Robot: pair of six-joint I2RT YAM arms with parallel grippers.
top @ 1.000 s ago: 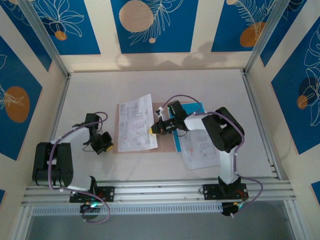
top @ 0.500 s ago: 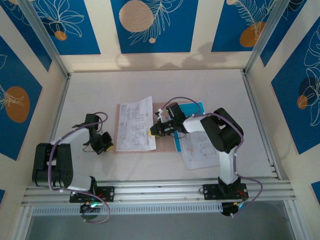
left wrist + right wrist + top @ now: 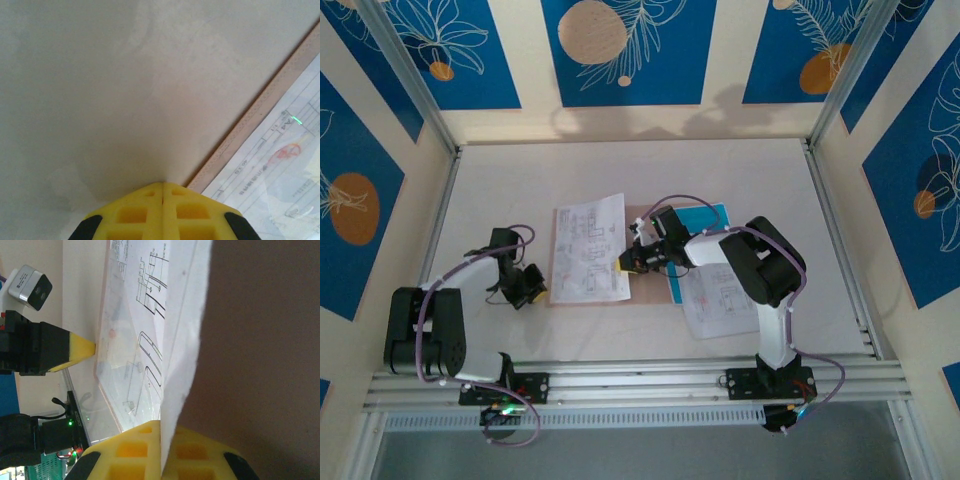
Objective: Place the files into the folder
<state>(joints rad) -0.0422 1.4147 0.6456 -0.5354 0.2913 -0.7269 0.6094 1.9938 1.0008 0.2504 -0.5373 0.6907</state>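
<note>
Right hand (image 3: 626, 262) edged left, clamped on white sheet (image 3: 588, 250), left hand (image 3: 534, 292) closed empty beside folder (image 3: 650, 288)

Glossy clear plastic files (image 3: 588, 250), matt card folder (image 3: 648, 288)

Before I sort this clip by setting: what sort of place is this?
Likely a robot test cell: left arm and right arm bolted to a metal rail at a table, enclosed by blue patterned wall panels.

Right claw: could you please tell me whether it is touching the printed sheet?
Touching. The right wrist view shows the right claw shut on the sheet, whose edge is pinched between the yellow fingers.
</note>
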